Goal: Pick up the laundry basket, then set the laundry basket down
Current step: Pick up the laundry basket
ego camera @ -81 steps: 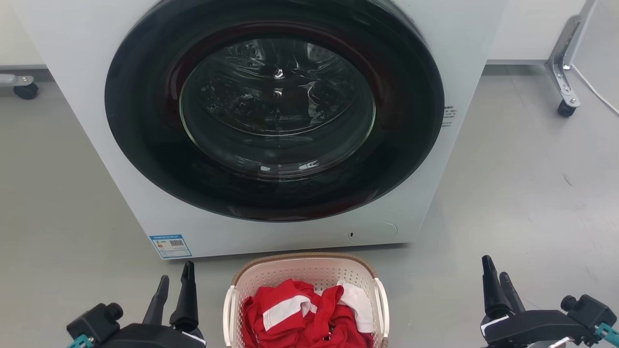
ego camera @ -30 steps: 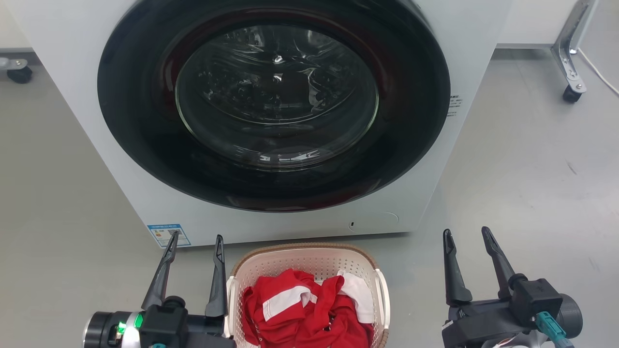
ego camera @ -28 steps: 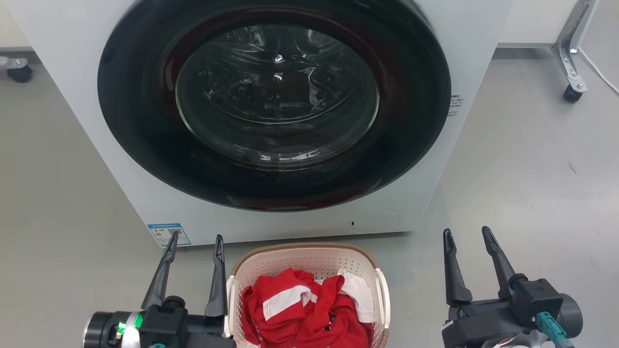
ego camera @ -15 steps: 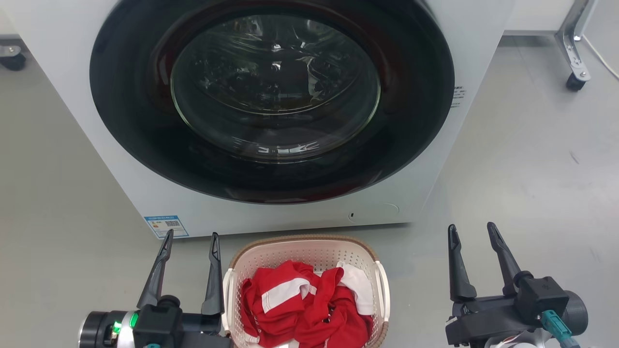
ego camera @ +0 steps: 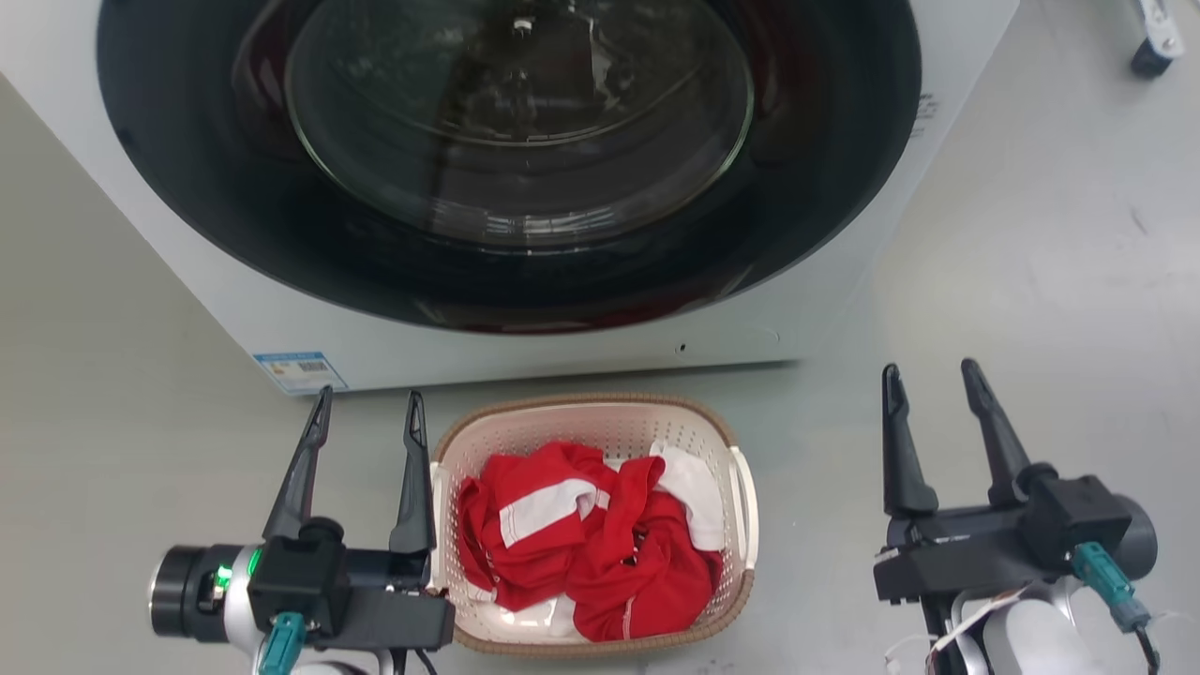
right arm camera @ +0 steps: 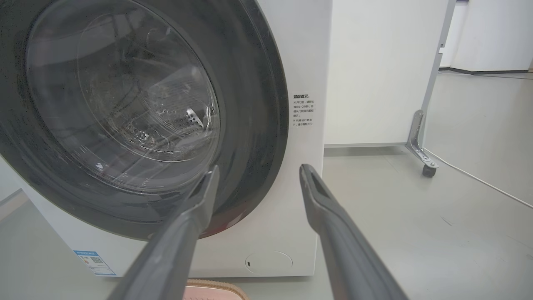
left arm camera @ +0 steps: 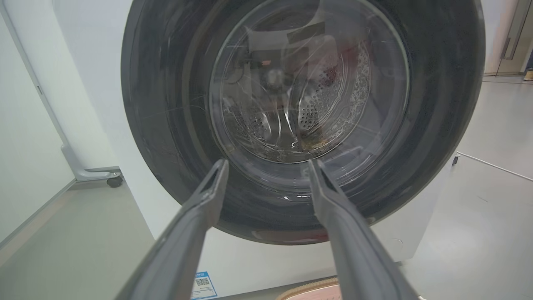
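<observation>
The laundry basket (ego camera: 581, 424) sits on the floor (ego camera: 1031, 281) just in front of the washer (ego camera: 600, 347), with red and white clothes (ego camera: 609, 544) in it. The left gripper (ego camera: 367, 398) is spread wide and holds nothing, its inner finger close beside the basket's left handle. The right gripper (ego camera: 928, 370), also spread and holding nothing, hangs well apart on the basket's right.
</observation>
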You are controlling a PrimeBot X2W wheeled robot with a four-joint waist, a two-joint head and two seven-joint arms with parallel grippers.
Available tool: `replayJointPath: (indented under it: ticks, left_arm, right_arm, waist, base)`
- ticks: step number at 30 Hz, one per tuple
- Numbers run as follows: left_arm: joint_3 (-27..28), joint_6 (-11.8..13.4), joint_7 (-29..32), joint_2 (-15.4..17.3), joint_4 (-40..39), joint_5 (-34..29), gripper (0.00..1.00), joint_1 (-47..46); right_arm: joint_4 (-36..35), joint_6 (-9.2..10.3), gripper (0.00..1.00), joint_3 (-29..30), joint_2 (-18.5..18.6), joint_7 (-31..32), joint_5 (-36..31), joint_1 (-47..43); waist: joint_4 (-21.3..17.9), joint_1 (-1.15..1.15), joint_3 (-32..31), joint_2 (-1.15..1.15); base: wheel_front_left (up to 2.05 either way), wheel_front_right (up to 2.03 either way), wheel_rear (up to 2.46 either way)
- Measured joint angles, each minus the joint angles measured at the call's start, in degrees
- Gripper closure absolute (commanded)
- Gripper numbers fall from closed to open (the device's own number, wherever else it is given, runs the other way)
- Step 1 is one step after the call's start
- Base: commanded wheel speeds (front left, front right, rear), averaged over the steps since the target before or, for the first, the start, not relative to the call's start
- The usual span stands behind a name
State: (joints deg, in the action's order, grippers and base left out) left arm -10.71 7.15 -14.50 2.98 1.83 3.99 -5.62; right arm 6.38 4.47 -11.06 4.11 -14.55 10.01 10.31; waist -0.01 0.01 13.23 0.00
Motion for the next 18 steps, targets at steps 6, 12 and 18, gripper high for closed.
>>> replayJointPath:
  ticks: [6,12,18]
  left_arm:
    - [-0.1,0.0,0.0,-0.3,3.5,0.1,0.00,-4.4]
    - [0.3,-0.1,0.0,-0.4,8.3,0.5,0.00,-9.2]
    - [0.4,-1.2,0.0,-0.6,13.9,1.6,0.00,-13.8]
  right_arm:
    - [2.5,-0.83,0.00,0.7,0.4,-0.1,0.0,4.5]
    - [6.2,-1.26,0.00,1.0,0.4,-0.1,0.0,8.8]
    - [10.3,-1.54,0.00,0.8,0.4,-0.1,-0.1,13.1]
  waist:
    - [0.1,0.00,4.6,0.00]
    - [0.4,0.01,9.5,0.01]
    - [0.9,0.00,14.5,0.01]
  base:
    - [0.00,0.00,0.00]
    - [0.00,0.00,0.00]
    - [0.00,0.00,0.00]
